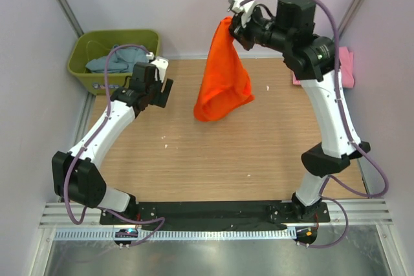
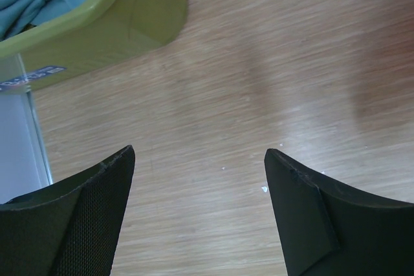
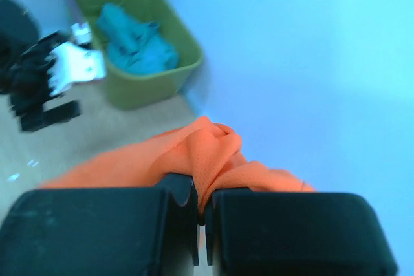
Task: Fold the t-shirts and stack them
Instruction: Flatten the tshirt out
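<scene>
A bright orange t-shirt (image 1: 222, 79) hangs in a bunch above the far middle of the table, its lower end near the wood. My right gripper (image 1: 235, 26) is shut on its top, and the wrist view shows orange cloth (image 3: 207, 153) pinched between the two fingers. My left gripper (image 1: 160, 88) stands open over bare wood beside the tub, nothing between its fingers (image 2: 97, 218). A teal t-shirt (image 1: 119, 61) lies crumpled in the tub. A pink t-shirt (image 1: 347, 64) lies at the far right, partly behind the right arm.
The olive-green plastic tub (image 1: 84, 69) stands at the far left corner, close to my left gripper. Pale walls enclose the table on three sides. Small white specks (image 2: 264, 189) lie on the wood.
</scene>
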Available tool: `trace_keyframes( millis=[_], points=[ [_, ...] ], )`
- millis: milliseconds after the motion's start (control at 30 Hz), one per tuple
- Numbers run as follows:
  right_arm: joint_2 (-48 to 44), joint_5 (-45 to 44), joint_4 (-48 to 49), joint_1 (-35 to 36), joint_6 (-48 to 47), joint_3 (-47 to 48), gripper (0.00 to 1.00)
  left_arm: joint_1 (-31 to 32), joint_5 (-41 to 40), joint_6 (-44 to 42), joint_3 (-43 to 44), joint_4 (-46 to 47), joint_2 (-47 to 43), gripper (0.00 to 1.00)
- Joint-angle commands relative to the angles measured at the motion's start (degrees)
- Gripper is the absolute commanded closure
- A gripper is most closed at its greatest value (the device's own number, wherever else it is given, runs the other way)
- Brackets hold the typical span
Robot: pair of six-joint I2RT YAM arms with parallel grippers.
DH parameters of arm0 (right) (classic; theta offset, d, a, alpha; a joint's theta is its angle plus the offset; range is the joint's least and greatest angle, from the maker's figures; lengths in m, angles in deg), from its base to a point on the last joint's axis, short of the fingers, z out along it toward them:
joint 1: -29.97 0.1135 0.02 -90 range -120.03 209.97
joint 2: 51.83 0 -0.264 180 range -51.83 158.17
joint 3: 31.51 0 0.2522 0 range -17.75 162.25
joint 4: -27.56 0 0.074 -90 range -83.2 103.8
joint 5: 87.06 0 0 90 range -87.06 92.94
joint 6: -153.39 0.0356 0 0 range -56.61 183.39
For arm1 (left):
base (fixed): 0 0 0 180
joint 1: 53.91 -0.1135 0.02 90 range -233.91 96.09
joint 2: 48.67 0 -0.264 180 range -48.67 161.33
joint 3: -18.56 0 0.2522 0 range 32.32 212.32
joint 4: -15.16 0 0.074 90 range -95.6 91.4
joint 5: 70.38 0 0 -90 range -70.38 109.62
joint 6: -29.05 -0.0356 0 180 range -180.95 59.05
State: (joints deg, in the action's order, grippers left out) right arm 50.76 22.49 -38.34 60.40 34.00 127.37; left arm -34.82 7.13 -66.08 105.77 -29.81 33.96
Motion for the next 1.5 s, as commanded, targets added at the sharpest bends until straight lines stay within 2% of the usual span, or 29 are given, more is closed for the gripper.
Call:
trace_keyframes(
  millis=[0,67,167,267,433,467,500,533,600,633,667,767,867,1000,1167,1333,1467],
  points=[
    [-4.13,-9.50,17.90,-1.34,4.35,-7.01,0.99,-0.02,-2.98,-0.41,0.11,3.60,-2.65,0.18],
    [-4.59,-14.00,19.27,-3.18,3.90,-9.06,0.99,-0.02,-2.72,-0.32,0.46,3.43,-2.65,0.18],
    [-3.62,-14.46,15.33,-8.19,6.00,-10.82,0.99,-0.11,-2.63,-0.50,0.55,3.51,-2.39,0.18],
    [-5.64,-13.40,12.77,-12.94,8.73,-17.57,0.99,-0.11,-2.71,-0.67,0.47,3.51,-2.39,0.18],
    [-8.97,-16.48,9.43,-16.71,7.94,-35.58,0.98,-0.02,-2.10,-0.50,0.11,3.25,-2.21,0.18],
    [-9.42,-16.30,8.90,-17.07,7.85,-38.83,0.88,-0.11,-1.84,-0.59,0.03,3.16,-2.12,0.18],
    [-10.20,-15.86,7.94,-17.16,7.33,-44.51,0.54,-0.11,-1.40,-0.67,0.11,3.16,-1.95,0.18],
    [-11.43,-15.34,8.02,-17.08,5.06,-47.18,0.40,-0.11,-0.61,-0.59,0.11,2.82,-1.95,0.17],
    [-16.09,-14.54,8.98,-15.07,0.76,-51.86,0.24,-0.02,0.27,-0.59,0.03,1.85,-1.86,0.18],
    [-17.67,-14.45,9.33,-14.10,-1.44,-52.74,0.22,-0.11,0.71,-0.33,0.03,1.67,-2.03,0.18],
    [-19.34,-13.84,9.95,-12.35,-5.73,-53.70,0.21,-0.02,0.80,-0.06,-0.15,1.50,-2.03,0.17],
    [-17.87,-9.19,5.06,-10.05,-9.80,-51.18,0.21,-0.72,1.41,1.95,-1.03,1.41,-2.12,0.18],
    [-11.11,-1.99,-1.54,-7.68,-10.69,-46.79,0.26,-3.00,4.39,4.86,-1.03,0.44,-1.86,0.18],
    [-0.41,2.94,-4.63,-1.81,-9.55,-42.03,0.30,-4.68,6.16,8.20,-2.69,-0.79,-2.91,0.19],
    [8.14,4.09,-2.19,2.26,-9.46,-39.91,0.35,-5.38,5.64,7.06,-5.59,-0.79,-6.33,0.19],
    [15.08,1.37,3.61,2.70,-10.78,-38.60,0.37,-6.70,4.58,6.62,-7.53,-0.62,-7.92,0.19],
    [19.22,0.23,4.15,2.52,-10.69,-34.74,0.37,-6.79,4.84,6.62,-7.88,-0.79,-8.28,0.19]
  ],
)
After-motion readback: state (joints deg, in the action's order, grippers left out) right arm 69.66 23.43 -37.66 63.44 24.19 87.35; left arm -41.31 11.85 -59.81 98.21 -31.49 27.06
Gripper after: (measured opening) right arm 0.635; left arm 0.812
